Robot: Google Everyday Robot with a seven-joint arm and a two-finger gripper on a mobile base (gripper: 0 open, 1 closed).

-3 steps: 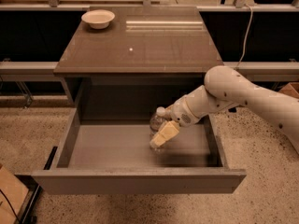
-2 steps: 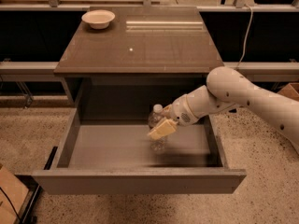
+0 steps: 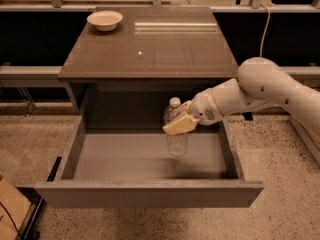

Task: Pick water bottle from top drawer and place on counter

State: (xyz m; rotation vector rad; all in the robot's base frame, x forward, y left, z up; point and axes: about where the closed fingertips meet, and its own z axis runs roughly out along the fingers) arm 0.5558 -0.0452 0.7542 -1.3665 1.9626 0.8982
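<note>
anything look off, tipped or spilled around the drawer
Nothing stands out. The clear ribbed plastic water bottle hangs upright and capped in the gripper, over the open grey top drawer. The pale round bowl sits upright at the back left of the glossy grey-brown counter. No spill shows.

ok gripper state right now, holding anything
gripper: shut on the water bottle, which is upright and lifted over the open top drawer

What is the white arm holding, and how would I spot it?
Find the open grey top drawer under the grey-brown counter. Over it, the white arm's gripper is shut on a small clear ribbed plastic water bottle. It is see-through and white-capped, unlike the pale bowl.
</note>
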